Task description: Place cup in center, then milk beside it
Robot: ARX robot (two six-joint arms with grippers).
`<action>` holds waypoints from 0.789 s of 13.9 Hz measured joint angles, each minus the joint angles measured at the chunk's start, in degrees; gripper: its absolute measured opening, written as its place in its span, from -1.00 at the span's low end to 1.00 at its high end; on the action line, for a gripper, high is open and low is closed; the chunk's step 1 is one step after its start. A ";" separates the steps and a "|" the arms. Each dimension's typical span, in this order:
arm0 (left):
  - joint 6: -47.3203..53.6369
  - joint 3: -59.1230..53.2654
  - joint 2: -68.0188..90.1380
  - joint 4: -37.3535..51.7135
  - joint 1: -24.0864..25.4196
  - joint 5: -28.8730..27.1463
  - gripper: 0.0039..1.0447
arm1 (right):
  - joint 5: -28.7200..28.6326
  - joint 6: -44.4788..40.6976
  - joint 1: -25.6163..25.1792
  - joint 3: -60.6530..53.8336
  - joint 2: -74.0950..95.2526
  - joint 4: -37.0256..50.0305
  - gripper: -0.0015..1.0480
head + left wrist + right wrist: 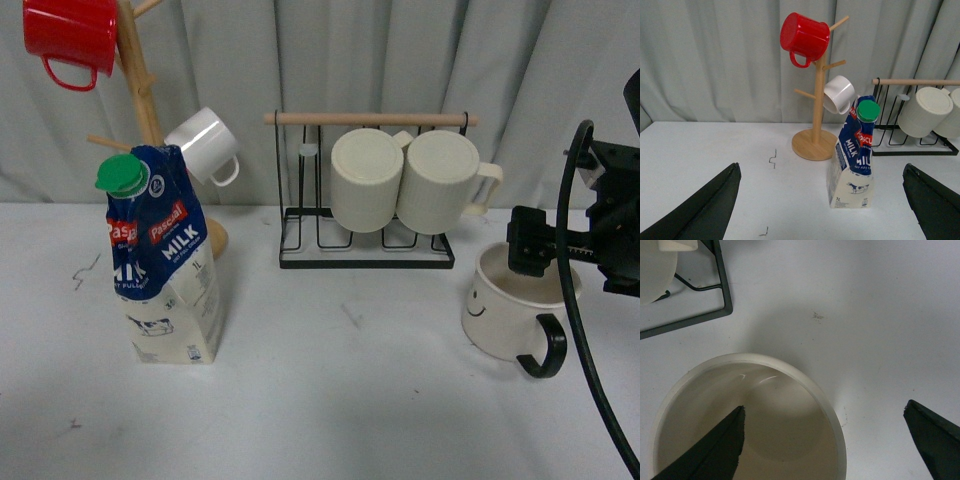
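The cup (497, 318), a cream mug with a smiley face and a black handle (545, 350), stands upright at the right of the table. My right gripper (545, 262) hangs open over its rim. In the right wrist view, one of the fingers (722, 450) is over the cup's inside (765, 425) and the other is outside above the table, so the jaws straddle the wall (832, 412). The milk (165, 270) is a blue-topped carton with a green cap, standing at the left. My left gripper (822, 205) is open and well short of the milk (855, 160).
A wooden mug tree (140, 90) behind the milk holds a red mug (70, 40) and a small white mug (205, 145). A black wire rack (365, 255) at the back middle carries two ribbed cream mugs (365, 180). A curtain closes off the back.
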 joint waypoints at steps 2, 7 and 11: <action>0.00 -0.02 0.00 0.02 0.00 0.00 0.88 | 0.00 0.37 0.24 -0.04 0.09 0.42 0.58; 0.00 -0.02 0.00 0.02 0.00 -0.02 0.88 | -0.46 0.52 1.07 -0.04 0.07 0.48 -0.70; 0.00 -0.02 0.00 0.00 0.00 0.00 0.88 | -2.40 2.16 5.66 -1.07 -3.98 0.48 -0.93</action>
